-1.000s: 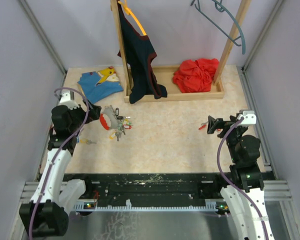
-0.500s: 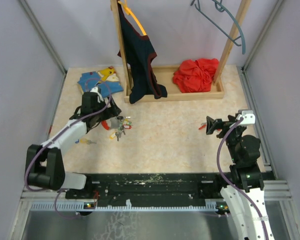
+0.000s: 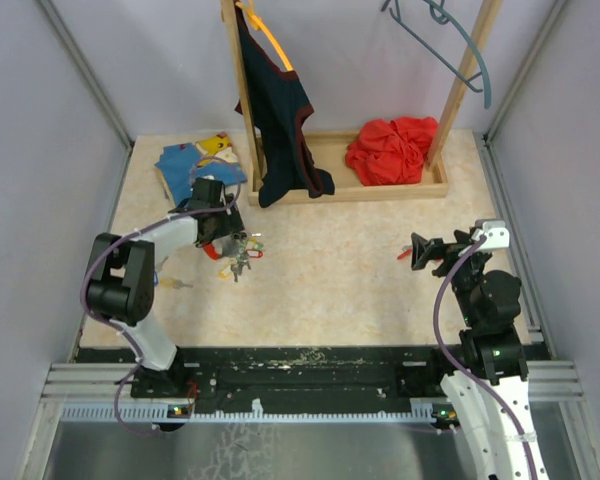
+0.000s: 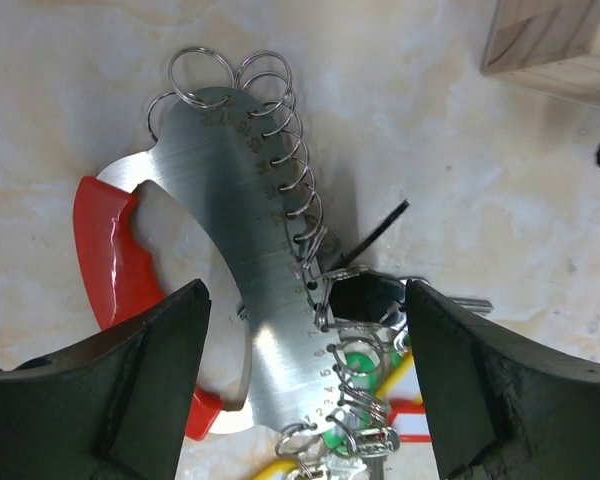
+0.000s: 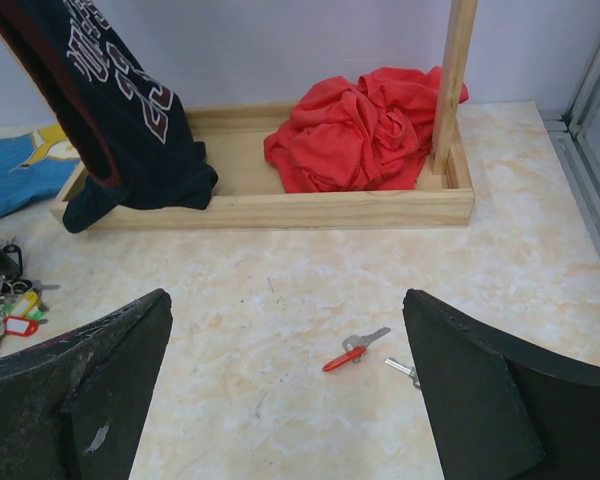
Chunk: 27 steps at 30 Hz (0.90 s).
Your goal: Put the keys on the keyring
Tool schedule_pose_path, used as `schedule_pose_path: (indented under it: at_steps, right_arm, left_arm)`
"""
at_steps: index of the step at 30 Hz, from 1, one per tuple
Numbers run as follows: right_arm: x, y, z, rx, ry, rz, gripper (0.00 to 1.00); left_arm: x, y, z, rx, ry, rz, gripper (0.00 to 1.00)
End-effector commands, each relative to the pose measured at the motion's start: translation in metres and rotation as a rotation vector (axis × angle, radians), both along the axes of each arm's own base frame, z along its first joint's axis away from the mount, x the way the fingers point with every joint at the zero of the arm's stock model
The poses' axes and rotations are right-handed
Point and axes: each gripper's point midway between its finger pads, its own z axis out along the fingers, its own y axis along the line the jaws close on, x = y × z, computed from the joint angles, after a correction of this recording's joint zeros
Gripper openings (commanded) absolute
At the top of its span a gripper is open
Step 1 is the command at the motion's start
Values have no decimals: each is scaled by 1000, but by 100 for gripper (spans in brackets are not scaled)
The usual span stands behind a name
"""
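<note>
Under our left gripper [image 4: 305,390], between its fingers [image 4: 130,390], a metal plate [image 4: 230,230] lies flat on the table [image 4: 70,90], with a row of rings [image 4: 280,130] strung along its right edge. A curved handle [image 4: 110,260] sits against the plate's left side, and the tagged keys [image 4: 358,365] bunch at the plate's end nearest our wrist. Ahead of our right gripper [image 5: 285,385] a loose key [image 5: 353,350] lies on the table, with what may be a second key [image 5: 404,370] just right of it. Farther ahead stands a wooden tray [image 5: 280,210]; a crumpled cloth [image 5: 365,130] lies in its right part, and a hanging shirt [image 5: 110,100] droops over its left end
</note>
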Motion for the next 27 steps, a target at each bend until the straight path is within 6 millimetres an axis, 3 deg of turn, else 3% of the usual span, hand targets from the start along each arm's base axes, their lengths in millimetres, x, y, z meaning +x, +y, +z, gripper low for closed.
schedule_pose_path:
  at_steps: [1, 8, 15, 21, 27]
  right_arm:
    - [-1, 4, 16, 16, -66, 18, 99]
    - [-2, 4, 17, 18, -74, 20, 99]
    - [-2, 10, 18, 25, -74, 54, 99]
    - [-2, 32, 15, 67, -48, 166, 99]
    - [7, 59, -3, 126, 84, 299, 99]
  left_arm:
    - [3, -2, -12, 34, 56, -12, 81]
    - [-15, -18, -34, 4, 140, -81, 59]
    - [-44, -55, -41, -75, 191, -219, 42]
    - [-65, -98, -28, -94, 153, -409, 40]
    - [-89, -141, -9, -97, 75, -625, 41]
